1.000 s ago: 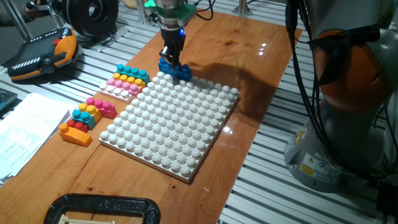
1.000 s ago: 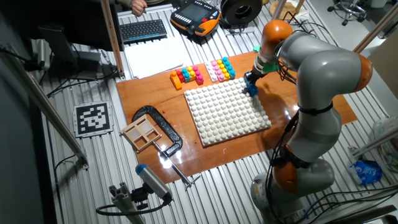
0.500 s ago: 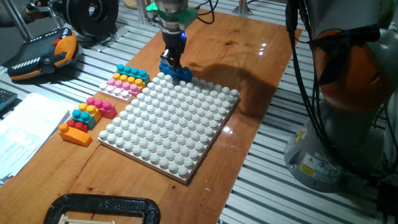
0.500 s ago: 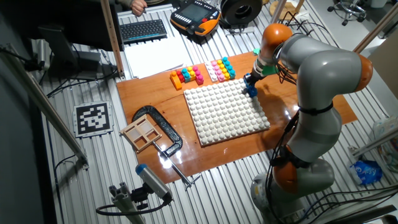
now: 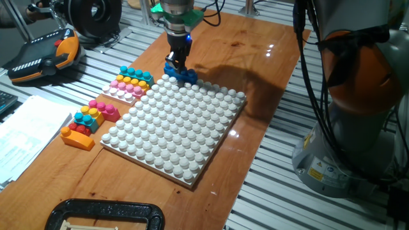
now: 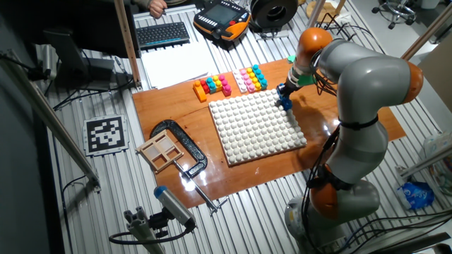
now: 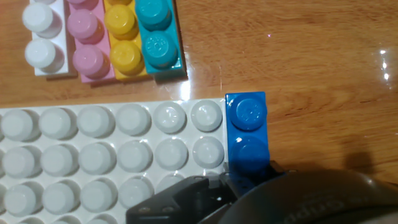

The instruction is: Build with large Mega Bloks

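A dark blue Mega Blok [image 5: 182, 73] lies at the far corner of the white studded baseplate [image 5: 172, 128], tight against its edge. My gripper [image 5: 178, 62] stands straight over this brick with its fingers closed on the sides. In the hand view the blue brick [image 7: 247, 134] runs down under the dark fingers [image 7: 186, 198], beside the baseplate's edge [image 7: 124, 149]. From the other side the gripper [image 6: 284, 94] sits on the blue brick [image 6: 286, 104]. Pink, yellow and cyan bricks [image 7: 124, 34] lie in rows beside a white brick [image 5: 130, 82].
A cluster of pink, cyan, yellow, red and orange bricks [image 5: 88, 120] lies left of the baseplate. A black clamp [image 6: 180, 144] and a wooden frame [image 6: 159, 151] sit at the table's near end. Papers [image 5: 25, 134] and a teach pendant [image 5: 45, 54] lie off the board.
The fingers have kept the same gap around the dark blue brick since a second ago. The brick and the arm have barely shifted.
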Controlling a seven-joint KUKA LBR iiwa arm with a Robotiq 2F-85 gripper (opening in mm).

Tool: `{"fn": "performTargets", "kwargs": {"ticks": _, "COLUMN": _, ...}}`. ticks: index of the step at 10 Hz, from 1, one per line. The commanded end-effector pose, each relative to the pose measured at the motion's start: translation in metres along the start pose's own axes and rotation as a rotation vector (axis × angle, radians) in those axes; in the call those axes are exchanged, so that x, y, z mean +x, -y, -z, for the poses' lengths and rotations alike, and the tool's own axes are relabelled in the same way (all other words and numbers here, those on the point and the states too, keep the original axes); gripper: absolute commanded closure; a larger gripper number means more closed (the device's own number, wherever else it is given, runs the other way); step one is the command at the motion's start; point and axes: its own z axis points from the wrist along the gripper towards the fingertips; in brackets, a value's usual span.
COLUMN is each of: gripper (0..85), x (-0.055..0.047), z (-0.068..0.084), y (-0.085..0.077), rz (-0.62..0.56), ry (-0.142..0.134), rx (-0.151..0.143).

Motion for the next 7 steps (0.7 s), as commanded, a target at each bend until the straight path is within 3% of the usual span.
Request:
{"fn": "performTargets", "kwargs": {"ticks": 1, "gripper": 85.0, "x": -0.001, "z": 0.001, "y": -0.001, "rz": -0.003, "ry": -0.005, "rx": 0.005}}
{"fn": "performTargets", "kwargs": {"ticks": 3, "gripper": 51.0, "x": -0.002, "z": 0.004, "y": -0.004, "rz": -0.006, "ry": -0.007, "rx": 0.028}}
{"fn": "performTargets", "kwargs": {"ticks": 4, "gripper": 51.0, "x": -0.002, "z": 0.006, "y": -0.004, "rz": -0.006, "ry": -0.009, "rx": 0.034}}
{"fn": "performTargets", "kwargs": {"ticks": 5, "gripper": 34.0, "x": -0.002, "z": 0.008, "y": -0.004, "rz": -0.011, "ry": -0.011, "rx": 0.036}}
{"fn": "performTargets", "kwargs": {"ticks": 7, "gripper": 34.0, "x": -0.002, "z": 0.016, "y": -0.005, "rz": -0.016, "ry": -0.007, "rx": 0.056}}
